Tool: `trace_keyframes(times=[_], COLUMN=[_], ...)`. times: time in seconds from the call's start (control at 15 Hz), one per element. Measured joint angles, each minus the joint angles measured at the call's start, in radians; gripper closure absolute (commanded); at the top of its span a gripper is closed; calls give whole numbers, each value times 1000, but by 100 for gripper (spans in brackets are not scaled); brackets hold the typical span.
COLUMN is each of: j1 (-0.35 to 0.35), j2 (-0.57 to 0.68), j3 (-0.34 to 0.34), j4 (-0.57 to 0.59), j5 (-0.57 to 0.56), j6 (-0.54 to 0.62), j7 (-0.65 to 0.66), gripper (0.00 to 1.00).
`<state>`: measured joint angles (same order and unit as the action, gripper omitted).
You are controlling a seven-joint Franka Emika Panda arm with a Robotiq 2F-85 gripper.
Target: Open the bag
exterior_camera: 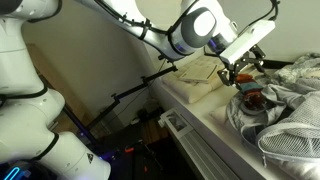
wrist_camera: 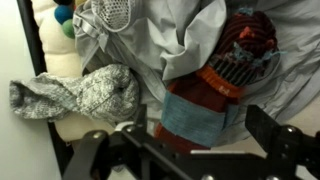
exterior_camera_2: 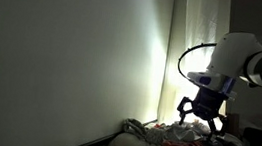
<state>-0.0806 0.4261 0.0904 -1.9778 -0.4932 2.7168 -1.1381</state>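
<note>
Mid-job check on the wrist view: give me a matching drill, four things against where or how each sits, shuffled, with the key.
Things:
1. speckled grey cloth
2. red patterned fabric
3. white mesh
4. gripper

Places or states, wrist view:
A. top edge of the view
B. bottom edge, jaws open
C. left side, bunched up
D. right of centre, among the folds of the grey bag

Pairs: 1-C, 2-D, 3-A, 4-B.
</note>
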Motion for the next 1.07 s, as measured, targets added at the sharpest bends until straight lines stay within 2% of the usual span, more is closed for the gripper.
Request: trace_keyframes(times=[0.4, 0.73, 1.07], j1=[19, 65, 78], j2=[51, 59, 52], j3=[5, -33, -30], j4=[-73, -76, -74], j5=[41, 11, 7], j6=[-9, -9, -7], j7=[-20, -18, -18], gripper=[0, 0, 0])
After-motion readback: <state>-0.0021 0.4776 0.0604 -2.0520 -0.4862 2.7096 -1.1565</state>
